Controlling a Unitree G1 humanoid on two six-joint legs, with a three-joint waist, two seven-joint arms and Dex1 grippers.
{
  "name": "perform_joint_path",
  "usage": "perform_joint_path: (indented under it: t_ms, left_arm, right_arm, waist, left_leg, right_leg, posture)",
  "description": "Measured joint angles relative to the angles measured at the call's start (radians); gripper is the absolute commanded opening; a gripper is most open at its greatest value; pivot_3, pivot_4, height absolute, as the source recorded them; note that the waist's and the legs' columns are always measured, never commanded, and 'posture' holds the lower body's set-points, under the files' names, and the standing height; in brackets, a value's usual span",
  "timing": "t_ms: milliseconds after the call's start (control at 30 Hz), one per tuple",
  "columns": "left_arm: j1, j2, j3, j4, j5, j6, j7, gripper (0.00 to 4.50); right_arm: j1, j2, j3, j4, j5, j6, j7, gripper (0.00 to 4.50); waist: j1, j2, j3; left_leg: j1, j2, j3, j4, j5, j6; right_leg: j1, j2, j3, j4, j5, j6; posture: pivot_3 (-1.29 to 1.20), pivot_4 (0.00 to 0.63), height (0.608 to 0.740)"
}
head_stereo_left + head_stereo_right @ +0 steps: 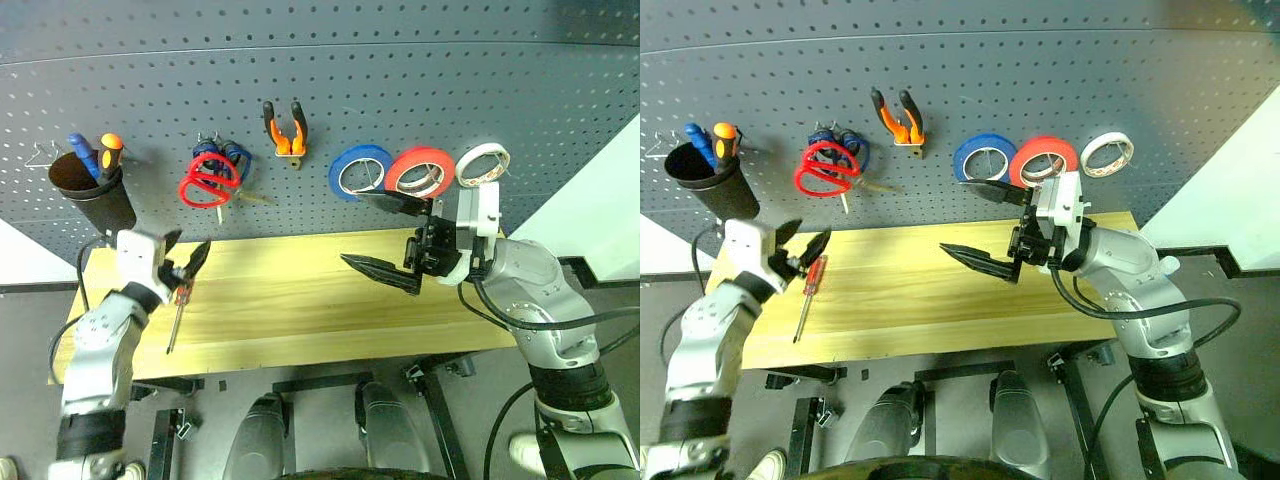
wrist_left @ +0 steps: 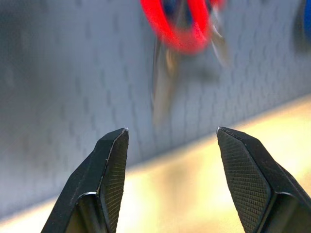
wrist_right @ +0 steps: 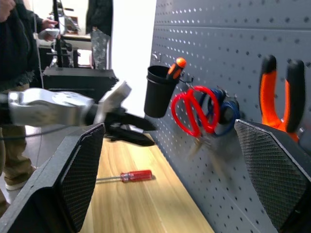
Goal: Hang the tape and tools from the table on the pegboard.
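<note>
Both head eyes look down over table (image 1: pixel 300 300) and pegboard (image 1: pixel 320 90); the left wrist camera faces the pegboard closely, the right one looks along it.

The pegboard (image 1: pixel 420 90) is dark grey, dotted with small holes; the counter (image 1: pixel 300 300) is pale yellow grained wood. Red tape (image 1: pixel 420 172) hangs between a blue roll (image 1: pixel 358 170) and a white-edged roll (image 1: pixel 483 164); the screwdriver (image 1: pixel 181 303) handle is red.

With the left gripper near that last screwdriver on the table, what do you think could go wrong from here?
1. The red-handled screwdriver is slim and lies flat on the table; the open left gripper might pinch it off-centre and let it roll.
2. It lies near the table's left end, so a nudge may push it off.
3. The red-handled scissors overlap the blue-handled scissors on the pegboard; a lift past them might knock them loose.
</note>
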Motion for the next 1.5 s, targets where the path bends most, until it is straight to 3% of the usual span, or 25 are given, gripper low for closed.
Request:
perform_joint_path:
  t_ms: [167, 367, 833, 1200, 1333, 1500]
  left_arm:
    - [-0.011, 0.067, -0.017, 0.107, 0.089, 0.255, 0.109, 4.46]
    - [-0.206, 0.038, -0.081, 0.351, 0.12, 0.412, 0.169, 4.46]
    - [-0.574, 0.047, -0.195, 0.931, 0.225, 0.344, 0.115, 4.46]
    - [-0.63, 0.053, -0.197, 1.064, 0.241, 0.256, 0.086, 0.9]
    - [-0.583, 0.07, -0.19, 1.011, 0.235, 0.246, 0.054, 0.78]
    - [-0.288, 0.102, -0.117, 0.635, 0.148, 0.189, -0.064, 0.78]
  right_arm:
    - [0.004, -0.001, 0.003, 0.0, -0.004, 0.001, 0.009, 4.5]
    - [0.026, -0.002, 0.017, 0.001, -0.032, 0.001, 0.02, 4.5]
    - [0.102, -0.007, 0.014, -0.001, -0.07, 0.0, 0.004, 4.5]
    - [0.112, -0.017, 0.007, -0.002, -0.076, 0.0, -0.005, 4.5]
    - [0.109, -0.018, 0.006, -0.002, -0.083, -0.001, -0.005, 4.5]
    - [0.082, -0.021, -0.008, 0.005, -0.081, -0.003, 0.002, 4.5]
  waist:
    - [0.009, 0.0, 0.0]
    - [0.015, -0.002, -0.002]
    - [0.007, -0.002, -0.002]
    - [0.005, -0.002, -0.002]
    - [0.001, -0.001, -0.002]
    - [-0.018, -0.001, -0.002]
  left_leg:
    - [0.001, 0.0, 0.0, 0.005, 0.0, 0.0]
    - [0.0, 0.0, -0.001, 0.009, 0.0, 0.0]
    - [0.0, 0.0, -0.001, 0.008, 0.0, 0.0]
    - [0.0, 0.0, 0.0, 0.008, 0.0, 0.0]
    - [0.0, 0.0, 0.0, 0.008, 0.0, 0.0]
    - [-0.001, 0.0, 0.0, 0.006, 0.0, 0.0]
  right_leg:
    - [0.001, 0.0, 0.0, 0.004, -0.001, 0.0]
    - [0.002, 0.001, 0.0, 0.005, 0.0, -0.001]
    - [0.001, 0.001, 0.0, 0.005, 0.001, 0.0]
    - [0.001, 0.0, 0.0, 0.005, 0.002, 0.001]
    - [0.001, 0.0, 0.0, 0.005, 0.002, 0.001]
    - [0.0, -0.001, 0.001, 0.004, 0.002, 0.001]
  posture:
    - [-0.05, 0.152, 0.73]
    - [-0.05, 0.157, 0.73]
    - [-0.1, 0.16, 0.73]
    - [-0.1, 0.154, 0.73]
    - [-0.11, 0.148, 0.73]
    - [-0.09, 0.144, 0.73]
